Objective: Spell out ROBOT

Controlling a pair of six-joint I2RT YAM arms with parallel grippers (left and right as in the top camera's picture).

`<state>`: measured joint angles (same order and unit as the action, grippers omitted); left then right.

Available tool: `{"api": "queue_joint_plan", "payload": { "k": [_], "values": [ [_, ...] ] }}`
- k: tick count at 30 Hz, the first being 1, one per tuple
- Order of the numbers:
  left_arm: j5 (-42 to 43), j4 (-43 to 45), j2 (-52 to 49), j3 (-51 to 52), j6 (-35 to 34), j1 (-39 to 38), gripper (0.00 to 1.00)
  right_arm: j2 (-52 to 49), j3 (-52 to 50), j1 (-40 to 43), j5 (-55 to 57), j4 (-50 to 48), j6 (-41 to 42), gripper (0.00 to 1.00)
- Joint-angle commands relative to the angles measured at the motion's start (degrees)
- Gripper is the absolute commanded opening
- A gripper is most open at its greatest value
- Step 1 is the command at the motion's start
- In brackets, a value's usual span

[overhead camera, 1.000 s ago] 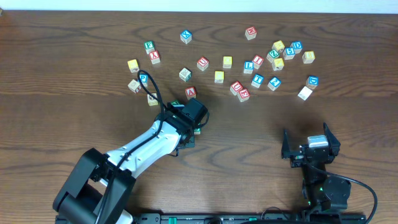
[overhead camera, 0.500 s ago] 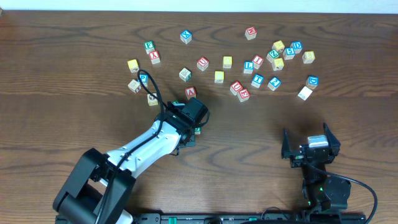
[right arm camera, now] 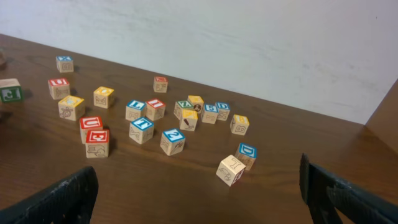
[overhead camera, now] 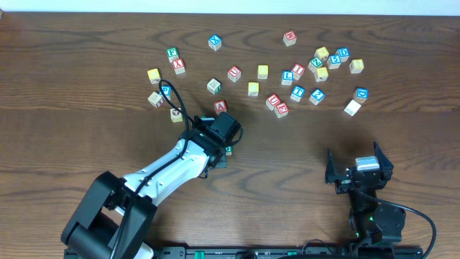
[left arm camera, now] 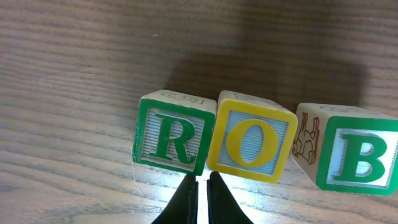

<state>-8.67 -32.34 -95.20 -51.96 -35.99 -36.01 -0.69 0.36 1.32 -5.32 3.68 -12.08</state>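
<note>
At the bottom centre of the left wrist view, the left gripper (left arm camera: pixel 199 194) has its 2 fingertips pressed together and holds nothing. It points at the seam between the R cube (left arm camera: pixel 173 138) and the O cube (left arm camera: pixel 250 144). The B cube (left arm camera: pixel 357 158) sits just beside them at right, slightly turned. The right gripper (right arm camera: pixel 196 190) stands wide apart and empty, with loose cubes (right arm camera: pixel 172 141) scattered beyond it.

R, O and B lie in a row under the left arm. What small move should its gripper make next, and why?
Probably lift the left gripper back off the row. Its shut tips point at the seam between R and O, and B stands beside O, so three letters are placed. A second O and a T are missing; it must get free to fetch them.
</note>
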Motion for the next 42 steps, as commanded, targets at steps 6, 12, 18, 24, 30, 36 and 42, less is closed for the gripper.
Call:
{"api": "queue_joint_plan", "payload": {
  "k": [6,12,18,24,30,36,42],
  "values": [
    [-1.5,0.4,-0.4,0.9,0.4,0.2,0.07,0.3,0.0,0.2,0.2,0.3,0.9,0.99],
    [-2.6,0.6,-0.4,0.9,0.4,0.2,0.08,0.3,0.0,0.2,0.2,0.3,0.9,0.99],
    [-2.6,0.7,-0.4,0.9,0.4,0.2,0.08,0.3,0.0,0.2,0.2,0.3,0.9,0.99],
    [-2.6,0.8,-0.4,0.9,0.4,0.2,0.08,0.3,0.0,0.2,0.2,0.3,0.9,0.99],
    [-2.6,1.0,-0.4,0.9,0.4,0.2,0.08,0.3,0.0,0.2,0.2,0.3,0.9,0.99],
    [-2.5,1.2,-0.4,0.9,0.4,0.2,0.08,0.3,0.0,0.2,0.2,0.3,0.9,0.99],
    [1.1,0.1,-0.4,0.9,0.3,0.2,0.07,0.3,0.0,0.2,0.2,0.3,0.9,0.99]
  ]
}}
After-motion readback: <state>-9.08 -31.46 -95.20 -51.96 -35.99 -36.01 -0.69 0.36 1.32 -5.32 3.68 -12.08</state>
